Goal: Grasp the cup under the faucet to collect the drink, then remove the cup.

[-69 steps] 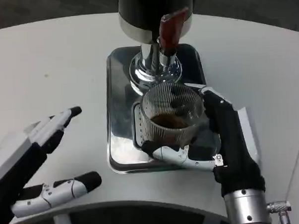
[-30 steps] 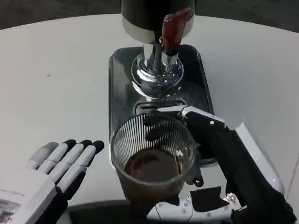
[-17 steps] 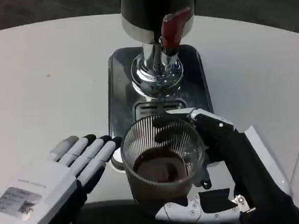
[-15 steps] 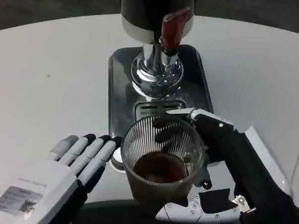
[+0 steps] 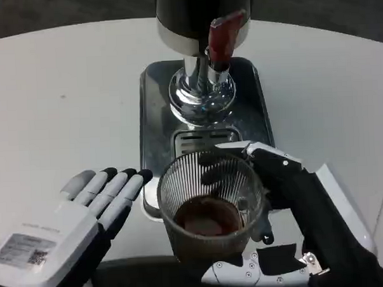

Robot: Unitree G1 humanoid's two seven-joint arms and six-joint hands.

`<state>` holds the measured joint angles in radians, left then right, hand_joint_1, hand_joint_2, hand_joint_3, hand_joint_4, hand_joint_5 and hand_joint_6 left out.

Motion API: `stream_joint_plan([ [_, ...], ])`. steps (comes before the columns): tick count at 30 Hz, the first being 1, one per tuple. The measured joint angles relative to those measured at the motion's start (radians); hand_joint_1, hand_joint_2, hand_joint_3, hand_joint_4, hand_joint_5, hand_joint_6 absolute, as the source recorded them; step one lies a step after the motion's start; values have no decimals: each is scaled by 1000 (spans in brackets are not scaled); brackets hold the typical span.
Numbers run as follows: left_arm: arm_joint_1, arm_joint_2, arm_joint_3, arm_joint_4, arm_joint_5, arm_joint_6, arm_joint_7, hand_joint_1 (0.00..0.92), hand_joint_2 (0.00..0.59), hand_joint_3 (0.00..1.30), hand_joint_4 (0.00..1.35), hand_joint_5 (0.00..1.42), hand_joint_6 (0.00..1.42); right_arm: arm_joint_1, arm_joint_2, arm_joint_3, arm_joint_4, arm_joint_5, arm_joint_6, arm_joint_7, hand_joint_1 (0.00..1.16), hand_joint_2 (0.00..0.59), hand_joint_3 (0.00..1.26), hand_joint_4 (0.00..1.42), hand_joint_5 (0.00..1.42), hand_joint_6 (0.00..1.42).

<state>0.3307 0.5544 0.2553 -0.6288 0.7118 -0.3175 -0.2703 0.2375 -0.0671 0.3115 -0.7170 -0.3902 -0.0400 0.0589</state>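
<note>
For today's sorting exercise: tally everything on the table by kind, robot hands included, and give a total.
Ribbed glass cups with brown drink: 1
Drink dispensers with red tap lever: 1
Metal drip trays: 1
Robot hands: 2, left hand and right hand
Total: 5

Not much to read here, honestly. The only print sits on the back of the left hand (image 5: pixel 62 235): a small sticker (image 5: pixel 24 249) with a couple of lines of tiny text and what looks like a QR code. All of it is too small and blurry to make out a single word or number.
</note>
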Motion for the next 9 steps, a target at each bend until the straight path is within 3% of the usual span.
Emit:
stream_joint_plan([
  [9, -23, -3, -3, 5, 0, 6, 0, 0, 14, 0, 0, 0, 0, -6, 0, -8, -1, 0, 0, 0, 1086, 101, 674, 881, 977, 1348],
])
